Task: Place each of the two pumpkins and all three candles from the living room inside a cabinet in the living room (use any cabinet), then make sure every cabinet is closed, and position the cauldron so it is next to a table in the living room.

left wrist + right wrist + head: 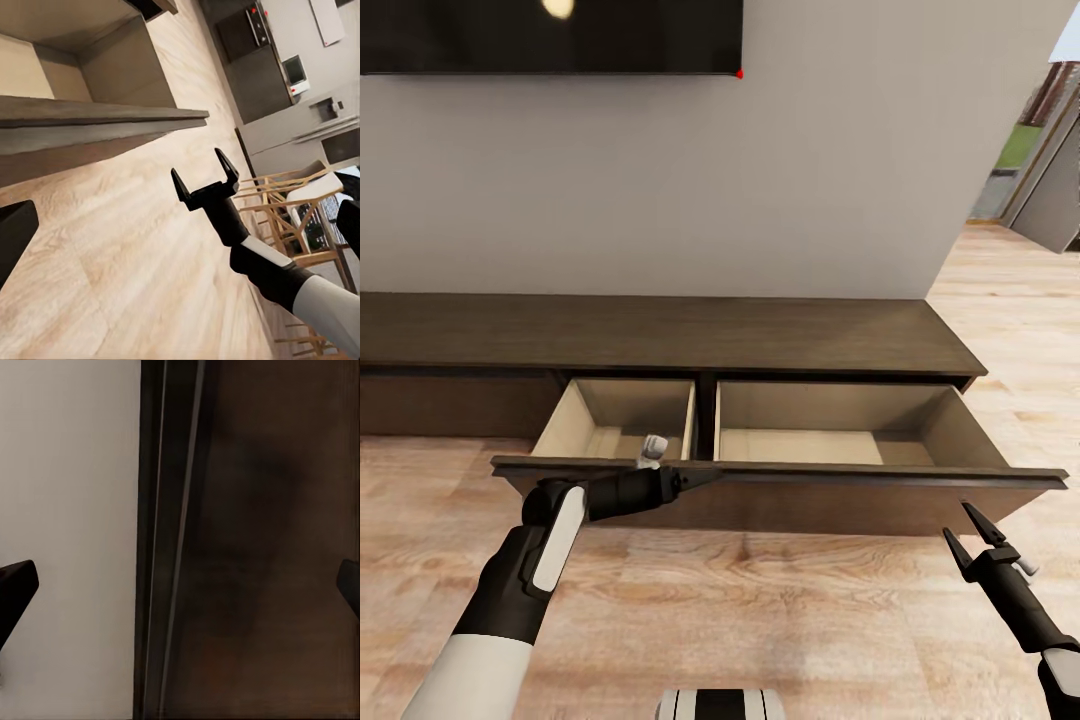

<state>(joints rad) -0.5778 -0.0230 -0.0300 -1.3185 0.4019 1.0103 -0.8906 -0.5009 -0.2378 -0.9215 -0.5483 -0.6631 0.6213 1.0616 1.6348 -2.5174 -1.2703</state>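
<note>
Head view: the cabinet (660, 335) runs along the wall with its wide drawer (780, 480) pulled out, both pale compartments bare. The left end effector (695, 477) lies against the drawer front's top edge, whether spread or clenched I cannot tell. The right end effector (967, 528) hovers just before the drawer's right end, fingers spread, empty.

Left wrist view: the right end effector (206, 172) stands released over the wood floor (112, 255), beside the drawer front.

Right wrist view: dark cabinet wood (270, 547) close up, against the pale wall.
</note>
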